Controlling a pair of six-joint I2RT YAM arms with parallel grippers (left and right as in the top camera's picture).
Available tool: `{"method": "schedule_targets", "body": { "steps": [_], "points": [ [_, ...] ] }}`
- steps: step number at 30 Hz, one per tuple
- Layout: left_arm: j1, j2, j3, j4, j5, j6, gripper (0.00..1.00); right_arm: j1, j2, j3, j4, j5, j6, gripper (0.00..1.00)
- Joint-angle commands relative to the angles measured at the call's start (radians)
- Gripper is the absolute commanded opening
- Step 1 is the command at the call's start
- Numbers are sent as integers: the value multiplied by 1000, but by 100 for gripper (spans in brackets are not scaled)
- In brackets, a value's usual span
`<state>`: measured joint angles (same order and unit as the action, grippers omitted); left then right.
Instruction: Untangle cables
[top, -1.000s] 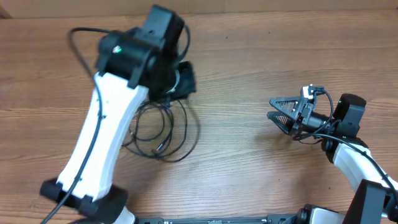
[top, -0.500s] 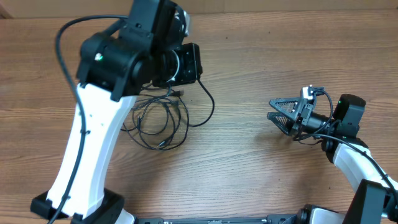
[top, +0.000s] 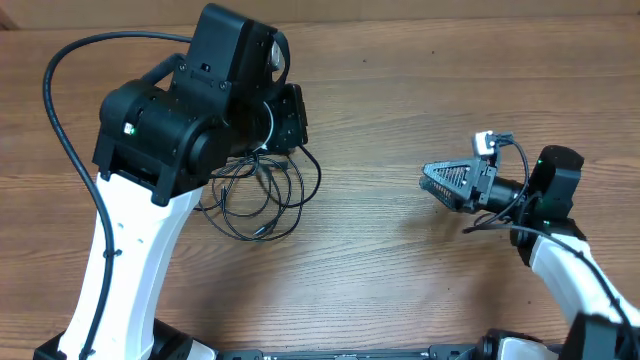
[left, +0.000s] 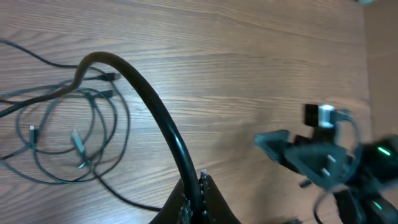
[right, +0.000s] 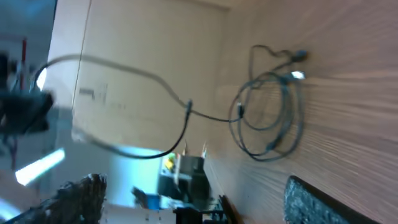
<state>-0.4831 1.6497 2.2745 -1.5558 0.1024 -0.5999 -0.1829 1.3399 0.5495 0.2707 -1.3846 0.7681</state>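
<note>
The left gripper (left: 199, 194) has been raised, a strand (left: 144, 107) drawn up with it, pinched between closed fingers. The cables (top: 255, 195) lie looped on the table (top: 400, 80) beneath. The right gripper (top: 432, 181) is held wide, well apart.

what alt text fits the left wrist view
The left gripper, shut at the bottom edge, holds one black cable that arcs up and left to a loose tangle of thin cables on the wooden table. The right gripper is blurred at right.
</note>
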Motion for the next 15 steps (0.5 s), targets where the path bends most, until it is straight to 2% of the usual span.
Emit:
{"method": "schedule_targets", "body": {
  "steps": [1, 8, 15],
  "points": [
    [-3, -8, 20, -5, -59, -10, 4, 50, -120, 8, 64, -11, 73, 93],
    [-4, -5, 18, -17, -58, -10, 5, 93, -343, 8, 116, -2, 74, 100],
    [-3, 8, 17, -30, -58, -10, 4, 93, -486, 8, 119, 23, 114, 100]
  ]
}}
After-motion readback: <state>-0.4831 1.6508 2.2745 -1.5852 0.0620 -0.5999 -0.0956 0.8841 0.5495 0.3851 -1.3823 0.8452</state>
